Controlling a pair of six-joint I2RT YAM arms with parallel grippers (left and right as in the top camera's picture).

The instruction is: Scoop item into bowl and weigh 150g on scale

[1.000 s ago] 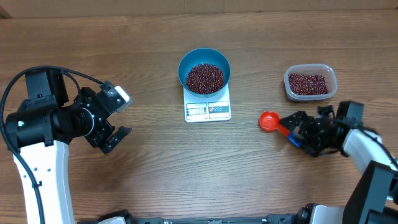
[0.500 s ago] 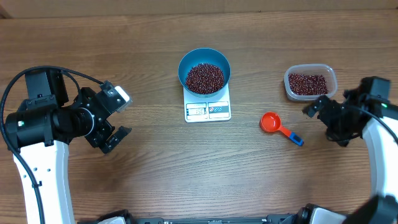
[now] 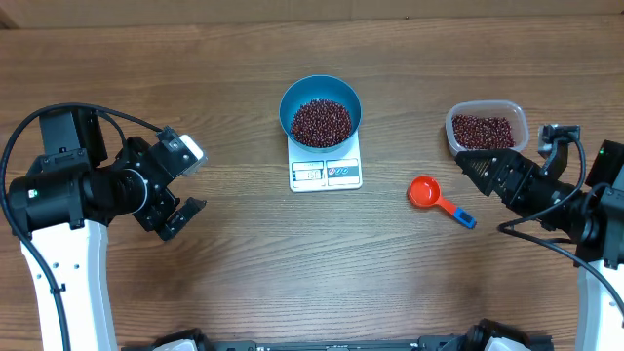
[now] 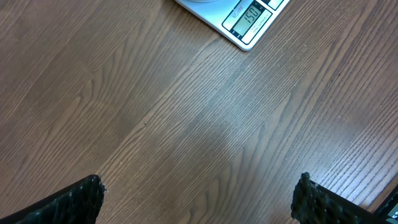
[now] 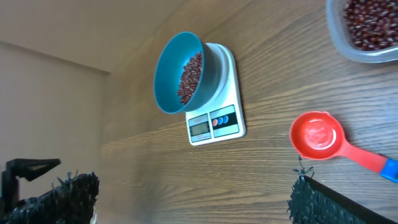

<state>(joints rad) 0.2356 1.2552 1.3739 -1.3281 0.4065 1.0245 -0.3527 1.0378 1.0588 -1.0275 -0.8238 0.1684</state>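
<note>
Your weighing looks essentially done. The beans sit heaped in the blue bowl, which stands on the scale at mid-counter toward the far edge. The display in the left wrist view appears to read the target weight. The red scoop lies empty between the scale and the right edge, near the clear tub. The left end effector and the right end effector are both released, grasping nothing. I judge nothing obvious remains.

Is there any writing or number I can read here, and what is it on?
"150": on the display of the scale, left wrist view.
Overhead and right wrist views: the display and button marks are too small to read.
The bowl, tub and scoop show no writing.
</note>
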